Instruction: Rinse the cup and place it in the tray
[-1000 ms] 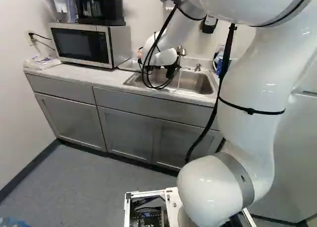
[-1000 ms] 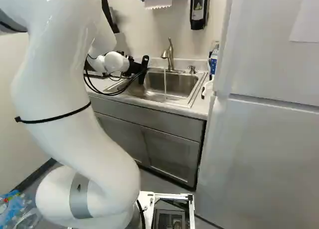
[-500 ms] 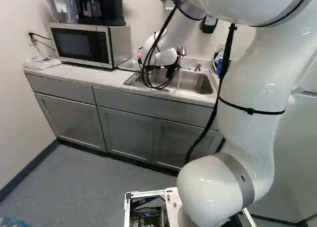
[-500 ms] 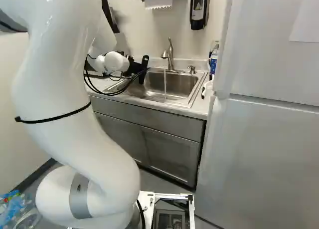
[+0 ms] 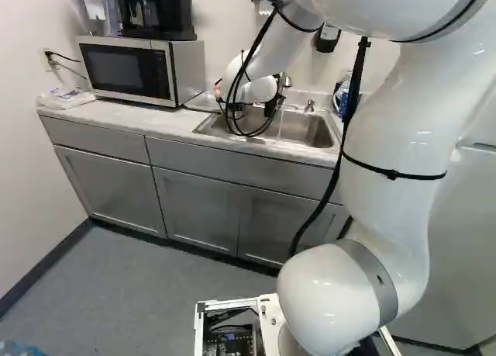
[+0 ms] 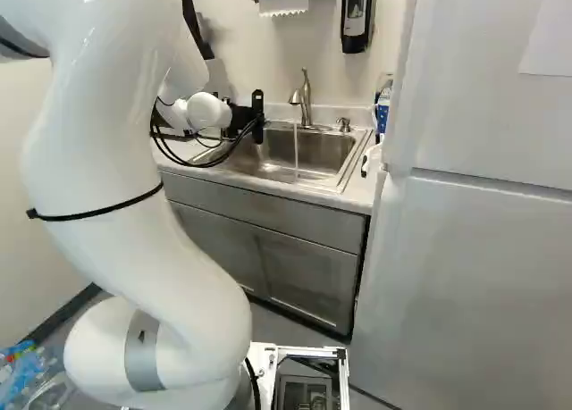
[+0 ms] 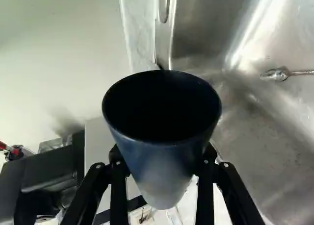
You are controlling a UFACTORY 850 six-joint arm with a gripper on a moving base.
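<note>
Presently the dark blue cup (image 7: pixel 159 186) sits clamped between both fingers of my gripper (image 7: pixel 162 160), mouth open towards the wrist camera, while the running water (image 6: pixel 296 151) falls clear of my jaws, beyond their tips I judge, so rinsing likely needs reach that way.

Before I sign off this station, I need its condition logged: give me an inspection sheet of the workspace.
Surface: pale counter around metal sink.
Job's things: dark cup held; water running from faucet.
Tray: nothing seen.
Clutter: crumpled plastic-looking packet beside microwave.
Gripper: pincer shut on the cup, a finger on each side.
Cables: black cables on the arm, some hanging in loops.
Surroundings: refrigerator right of the sink; coffee maker atop the microwave.
</note>
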